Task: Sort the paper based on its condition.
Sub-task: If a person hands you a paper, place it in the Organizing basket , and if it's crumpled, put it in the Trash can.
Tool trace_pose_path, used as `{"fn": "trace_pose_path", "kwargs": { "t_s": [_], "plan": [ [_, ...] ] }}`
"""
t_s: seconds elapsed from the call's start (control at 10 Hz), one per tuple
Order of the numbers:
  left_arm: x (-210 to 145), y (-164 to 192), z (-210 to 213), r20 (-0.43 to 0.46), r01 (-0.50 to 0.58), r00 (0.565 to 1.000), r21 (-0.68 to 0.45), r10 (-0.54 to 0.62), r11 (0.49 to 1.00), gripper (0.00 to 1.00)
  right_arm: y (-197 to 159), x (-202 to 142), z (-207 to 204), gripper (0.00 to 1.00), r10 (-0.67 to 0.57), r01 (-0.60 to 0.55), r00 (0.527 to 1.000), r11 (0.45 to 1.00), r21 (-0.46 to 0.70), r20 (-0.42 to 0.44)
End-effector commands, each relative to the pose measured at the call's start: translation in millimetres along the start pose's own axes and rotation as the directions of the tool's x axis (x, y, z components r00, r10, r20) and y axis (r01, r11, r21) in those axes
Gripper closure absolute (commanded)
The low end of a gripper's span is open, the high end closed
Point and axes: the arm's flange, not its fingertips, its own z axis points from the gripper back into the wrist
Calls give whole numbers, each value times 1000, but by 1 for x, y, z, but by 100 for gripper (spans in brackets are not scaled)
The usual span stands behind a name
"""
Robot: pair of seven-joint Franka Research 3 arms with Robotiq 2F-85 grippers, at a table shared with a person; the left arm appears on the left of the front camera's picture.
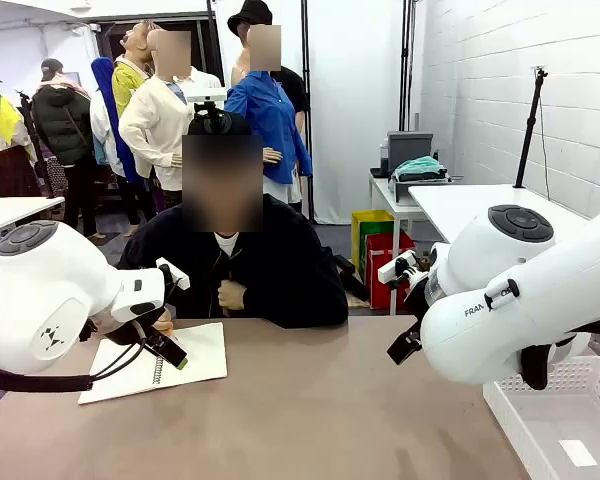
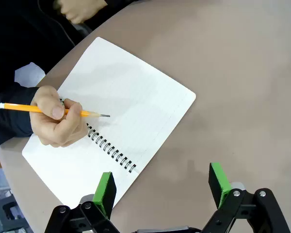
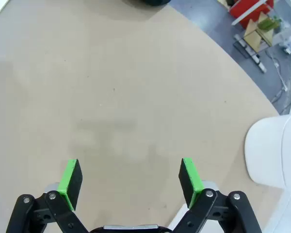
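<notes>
1. My left gripper (image 2: pixel 161 182) has its fingers spread wide with nothing between them; bare brown table (image 2: pixel 242 97) shows through the gap.
2. Ahead of those fingers lies an open spiral-bound notebook (image 2: pixel 131 107), flat on the table. Its near edge runs under the tip of the finger at the picture's left of the wrist view, while the other finger hangs over bare tabletop.
3. Further ahead, on that same side, a person's hand (image 2: pixel 58 124) rests on the notebook by the spiral, holding a yellow pencil (image 2: pixel 29 108) with its point just over the page.
4. The only white sheets I can make out are the notebook's own bound pages. Beyond the hand, by the dark sleeve, there is a small white patch (image 2: pixel 29 75); I cannot tell whether it is loose paper.
5. My right gripper (image 3: pixel 128 167) is also fully spread and holds nothing. Only plain tabletop lies between and ahead of its fingers.
6. From the front, a white slatted basket (image 1: pixel 540 425) sits under the right arm at the table's near corner, with a small white label (image 1: pixel 578 452) lying in it.
</notes>
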Motion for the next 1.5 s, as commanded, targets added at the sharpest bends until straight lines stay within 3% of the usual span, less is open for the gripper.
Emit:
{"fn": "trace_pose_path", "kwargs": {
  "t_s": [0.0,1.4],
  "plan": [
    [0,0,0,0,0,1000,0,0,1000,0,0,0,0,0,0,0,1000,1000,0,0],
    [0,0,0,0,0,1000,0,0,1000,0,0,0,0,0,0,0,1000,1000,0,0]
  ]
}}
